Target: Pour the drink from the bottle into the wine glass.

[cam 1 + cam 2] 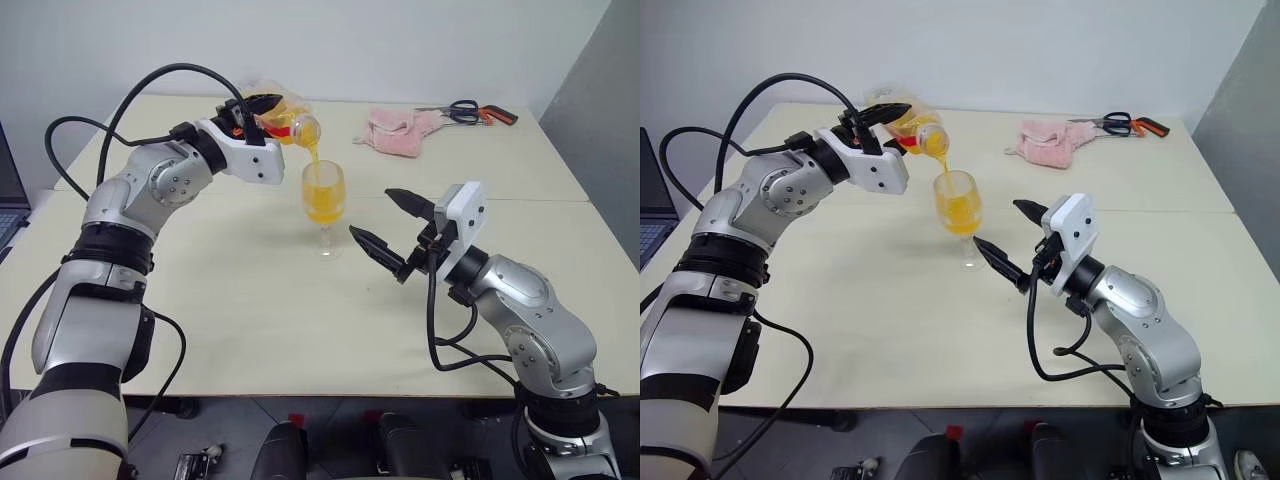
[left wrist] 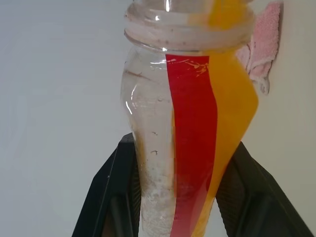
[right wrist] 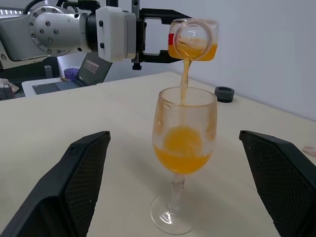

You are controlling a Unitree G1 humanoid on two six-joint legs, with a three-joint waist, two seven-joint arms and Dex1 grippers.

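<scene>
In the upper left of the head view, the left claw is clamped on the bottle, whose long axis lies near level, mouth tipped toward frame centre directly above the wine glass; the drink falls in 1 thin stream into the bowl, roughly half full; the glass stands upright on the desk. The right claw hangs wide apart and empty, lower right of the glass, near it but not touching; the left arm governs the pour.

Clear glossy plastic bottle, smooth clear wine glass — on a matt cream table, a fuzzy pink cloth.
</scene>
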